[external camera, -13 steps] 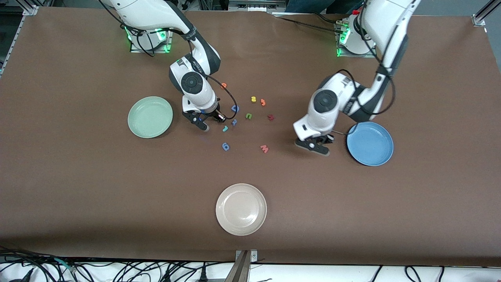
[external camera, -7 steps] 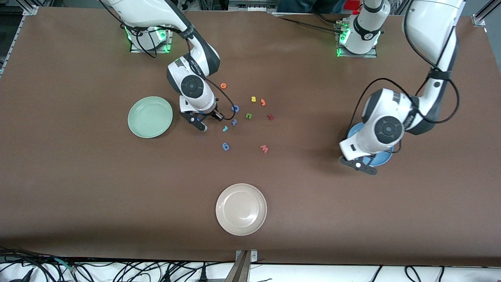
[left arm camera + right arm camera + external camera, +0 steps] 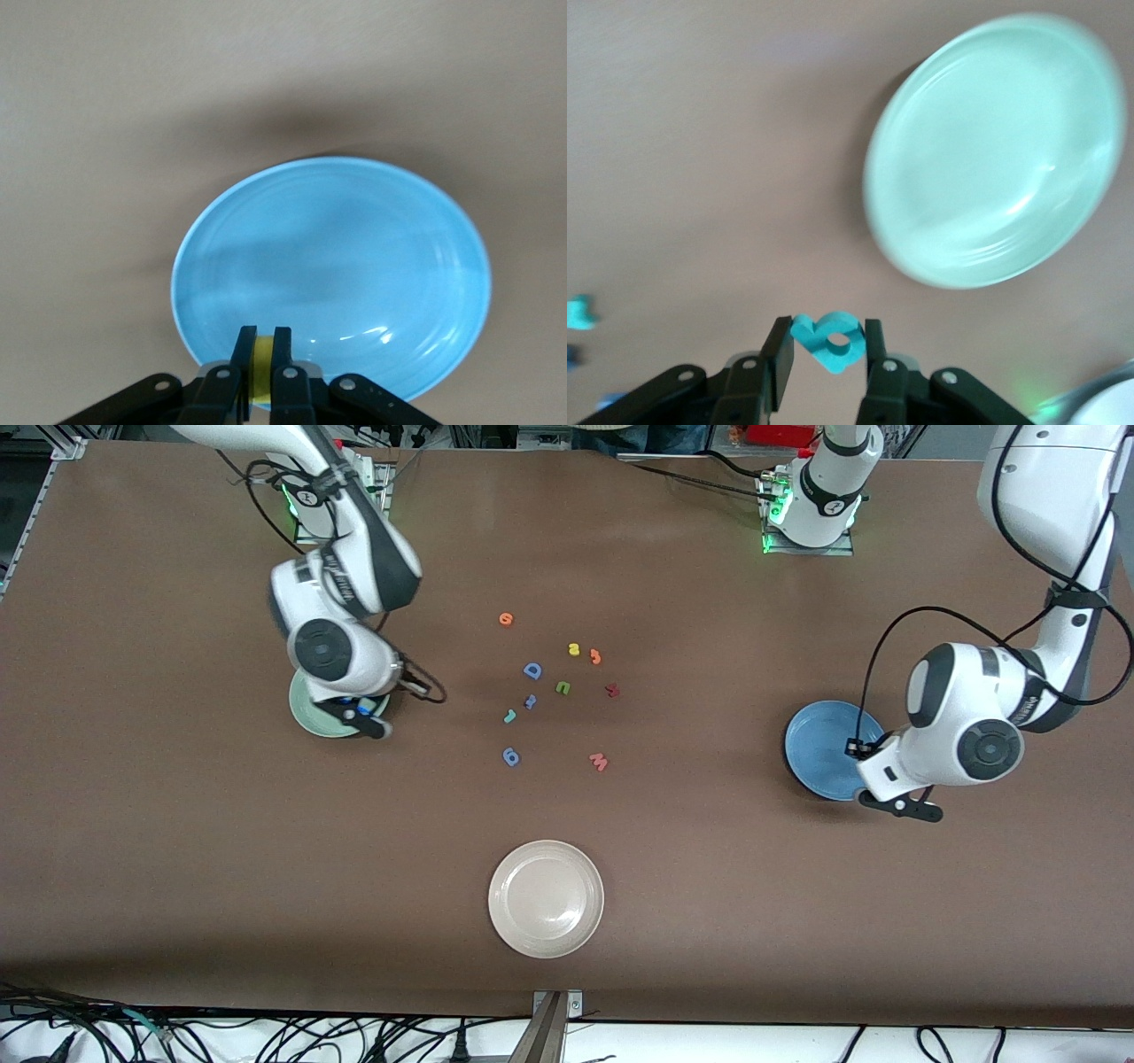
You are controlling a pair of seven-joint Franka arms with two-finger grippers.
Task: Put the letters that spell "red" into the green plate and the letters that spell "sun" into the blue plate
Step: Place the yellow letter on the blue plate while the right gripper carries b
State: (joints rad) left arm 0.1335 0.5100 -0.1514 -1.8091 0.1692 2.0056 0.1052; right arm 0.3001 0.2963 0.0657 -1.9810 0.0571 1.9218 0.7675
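Observation:
My right gripper (image 3: 361,716) hangs at the rim of the green plate (image 3: 310,710) on the side toward the letters, shut on the teal d (image 3: 833,341). In the right wrist view the gripper (image 3: 827,326) has the green plate (image 3: 992,150) just ahead. My left gripper (image 3: 899,804) is over the blue plate's (image 3: 819,748) edge, shut on a yellow letter (image 3: 262,363) seen edge-on. The left wrist view shows this gripper (image 3: 263,335) at the blue plate's (image 3: 337,257) rim. On the table lie the orange e (image 3: 506,618), teal r (image 3: 509,716), olive n (image 3: 563,687) and another yellow letter (image 3: 574,650).
Other loose letters lie mid-table: a blue D (image 3: 532,670), a small blue one (image 3: 530,701), a blue 6-like one (image 3: 510,756), an orange curved one (image 3: 595,657), a dark red one (image 3: 611,690) and a salmon w (image 3: 599,761). A cream-white plate (image 3: 546,899) sits nearer the camera.
My right arm has carried the teal d from the letter cluster over to the green plate. My left arm has swung with its yellow letter across to the blue plate's outer edge.

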